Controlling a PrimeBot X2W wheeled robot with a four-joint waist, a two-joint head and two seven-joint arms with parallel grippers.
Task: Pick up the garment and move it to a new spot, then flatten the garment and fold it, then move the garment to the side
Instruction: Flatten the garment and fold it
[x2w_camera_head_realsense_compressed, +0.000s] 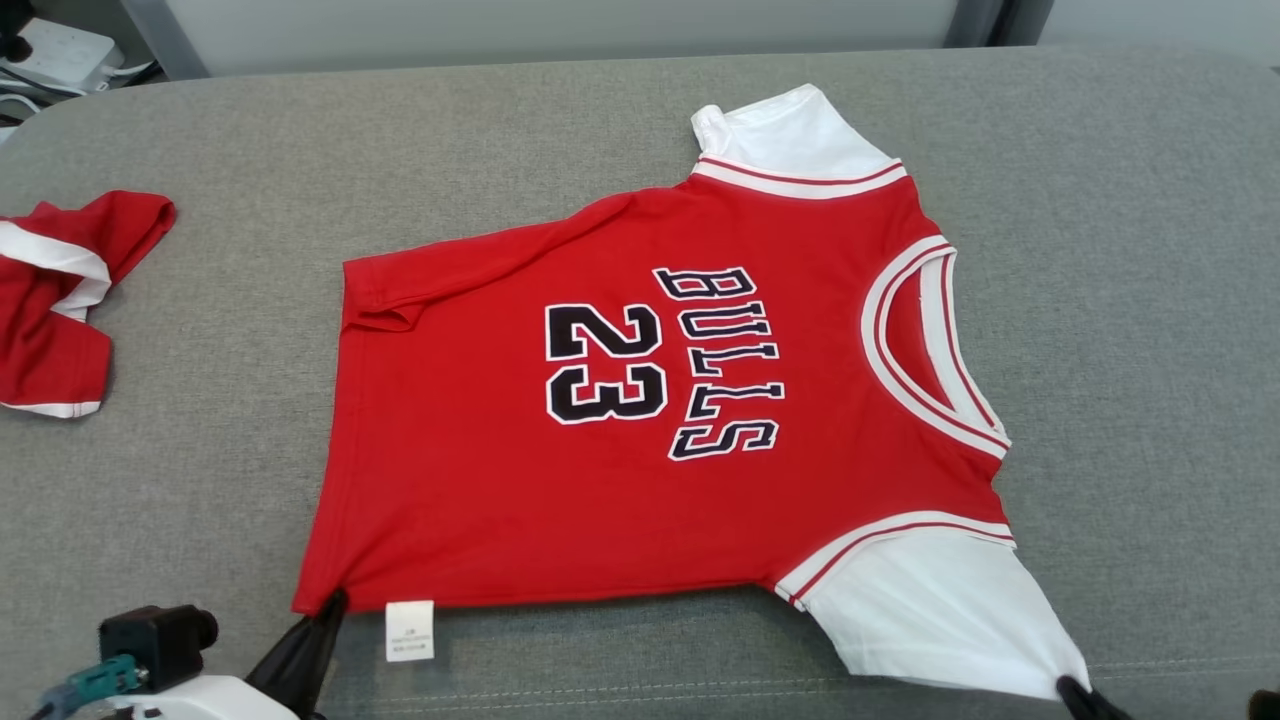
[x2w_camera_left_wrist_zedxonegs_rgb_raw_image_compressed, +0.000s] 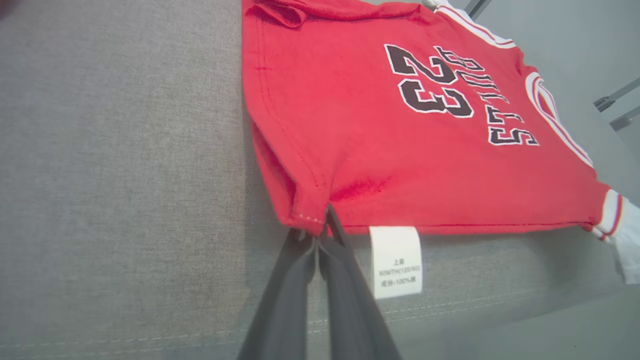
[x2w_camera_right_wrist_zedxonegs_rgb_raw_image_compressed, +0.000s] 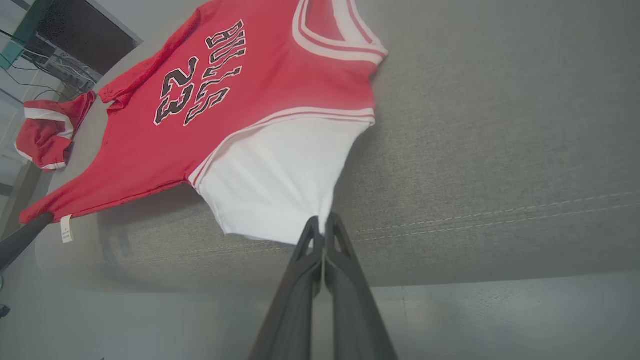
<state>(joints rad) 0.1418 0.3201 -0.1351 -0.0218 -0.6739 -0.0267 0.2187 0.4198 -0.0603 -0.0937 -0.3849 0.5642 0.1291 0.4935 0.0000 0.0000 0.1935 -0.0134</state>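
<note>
Red jersey (x2w_camera_head_realsense_compressed: 640, 420) was laid flat at front edge of bench (x2w_camera_head_realsense_compressed: 200, 480); hem corner (x2w_camera_left_wrist_zedxonegs_rgb_raw_image_compressed: 310, 217) was pinched by closed left gripper (x2w_camera_left_wrist_zedxonegs_rgb_raw_image_compressed: 322, 230), white sleeve tip (x2w_camera_right_wrist_zedxonegs_rgb_raw_image_compressed: 307, 207) by closed right gripper (x2w_camera_right_wrist_zedxonegs_rgb_raw_image_compressed: 323, 225).

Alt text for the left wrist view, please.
The left hand is shut on the hem corner of a red jersey printed 23 BULLS, spread on a grey fabric surface. A white care label hangs from the hem beside the grip.

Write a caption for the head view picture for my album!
Left claw and right claw pinch the near corners of a red shirt spread on a gray cushion.
</note>
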